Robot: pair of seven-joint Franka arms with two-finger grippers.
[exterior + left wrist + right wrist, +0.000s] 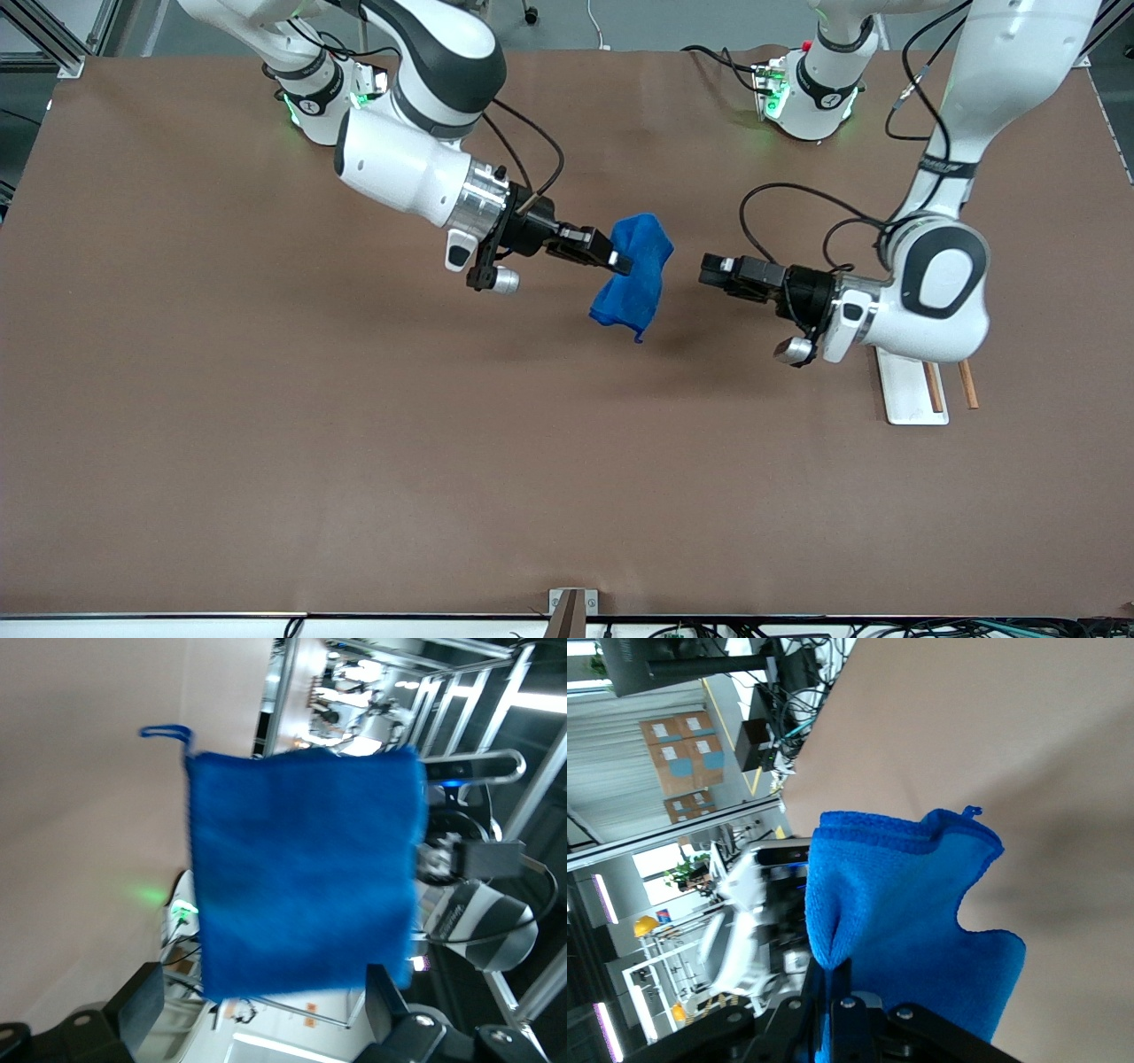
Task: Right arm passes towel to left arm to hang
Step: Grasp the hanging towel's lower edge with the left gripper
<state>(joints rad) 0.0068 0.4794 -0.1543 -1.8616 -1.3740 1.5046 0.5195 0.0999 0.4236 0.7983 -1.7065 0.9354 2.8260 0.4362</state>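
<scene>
The bright blue towel hangs in the air over the middle of the table, pinched along one edge by my right gripper, which is shut on it. In the right wrist view the cloth rises from the closed fingers, its darker hem and short corner thread showing. My left gripper is open and level with the towel, a short gap from it, pointing at it. In the left wrist view the towel hangs flat just in front of the two spread fingers.
A white rack base with wooden rods lies on the brown table under the left arm's wrist, toward the left arm's end. Both robot bases stand along the table's back edge. A small bracket sits at the near edge.
</scene>
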